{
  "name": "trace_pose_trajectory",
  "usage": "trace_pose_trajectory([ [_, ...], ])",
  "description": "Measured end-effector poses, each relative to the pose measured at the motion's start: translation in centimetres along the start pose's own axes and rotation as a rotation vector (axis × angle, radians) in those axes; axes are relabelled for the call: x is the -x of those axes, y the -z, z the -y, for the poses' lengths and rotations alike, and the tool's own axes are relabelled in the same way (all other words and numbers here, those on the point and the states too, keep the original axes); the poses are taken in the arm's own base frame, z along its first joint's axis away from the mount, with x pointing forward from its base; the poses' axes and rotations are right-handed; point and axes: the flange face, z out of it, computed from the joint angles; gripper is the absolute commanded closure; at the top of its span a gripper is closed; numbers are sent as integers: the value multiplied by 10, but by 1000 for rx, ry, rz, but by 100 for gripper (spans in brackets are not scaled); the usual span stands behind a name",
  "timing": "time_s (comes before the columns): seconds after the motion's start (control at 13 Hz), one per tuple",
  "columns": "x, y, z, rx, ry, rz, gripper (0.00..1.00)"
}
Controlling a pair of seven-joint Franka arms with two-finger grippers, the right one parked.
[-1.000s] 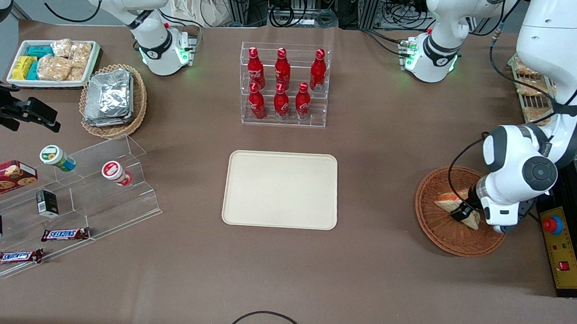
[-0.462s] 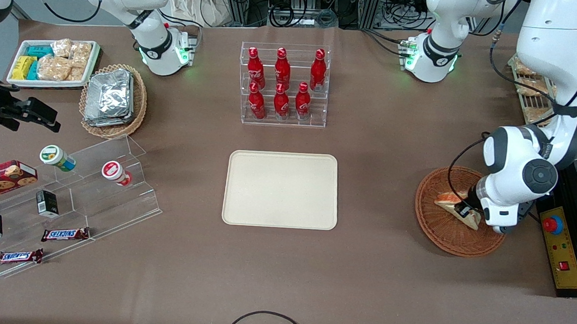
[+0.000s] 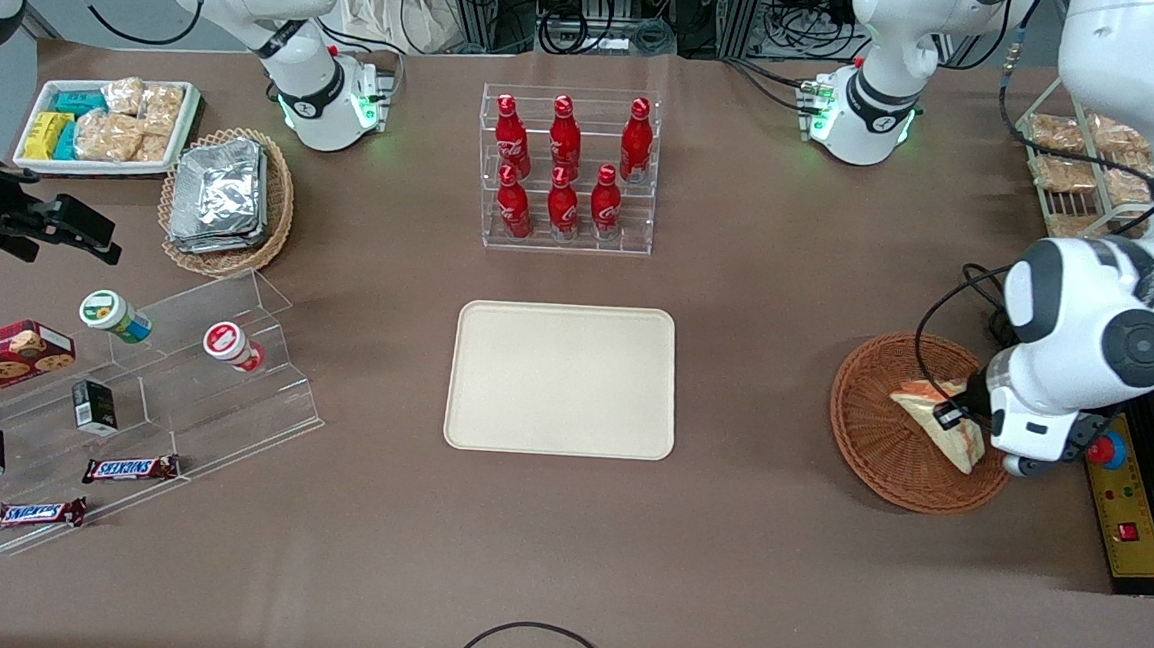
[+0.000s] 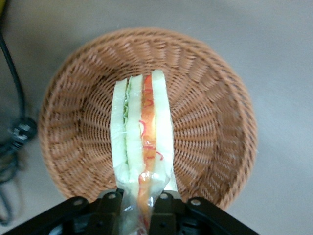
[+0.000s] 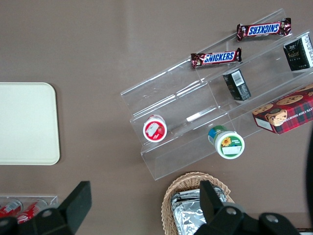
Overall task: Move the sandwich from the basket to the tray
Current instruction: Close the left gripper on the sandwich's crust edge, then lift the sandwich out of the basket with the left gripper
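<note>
Working gripper: the left arm's two-finger black gripper (image 3: 954, 415) sits over the working-arm-end part of the round reddish-brown woven wicker basket (image 3: 870, 452), at the working arm's end of the table.
Gripper state: fingers drawn in tight against both flat bread faces of the sandwich; the wrist view shows the two finger bases pressed to the wedge's clear wrapping (image 4: 139, 205).
Sandwich: triangular wedge of pale white bread with green and red-orange filling layers (image 3: 941, 428), standing on edge between the fingers, cut face turned to the wrist camera (image 4: 142, 147).
Sandwich position: within the basket's outline in both views; whether it is touching the weave or raised off it cannot be told.
Basket: resting flat on the brown table cover, rim whole (image 4: 234, 103); nothing else inside it.
Tray: large flat cream-beige rectangular tray with rounded corners (image 3: 562, 379), at the table's middle, well apart from the basket, nothing on it.
Surroundings: clear acrylic rack of red bottles (image 3: 566, 168) farther from the front camera than the tray; a lighter wicker basket holding silver foil packets (image 3: 224, 197) toward the parked arm's end.
</note>
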Motion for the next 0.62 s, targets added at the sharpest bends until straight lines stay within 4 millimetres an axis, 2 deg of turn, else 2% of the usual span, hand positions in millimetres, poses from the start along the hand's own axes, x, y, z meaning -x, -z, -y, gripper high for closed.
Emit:
trace_pose_trajectory([
  [0.15,1,45,-7,-8,-163,18,100],
  [0.38,13,109,-34,-5,-395,33,100],
  [0.62,46,160,-75,1,-509,44,100],
])
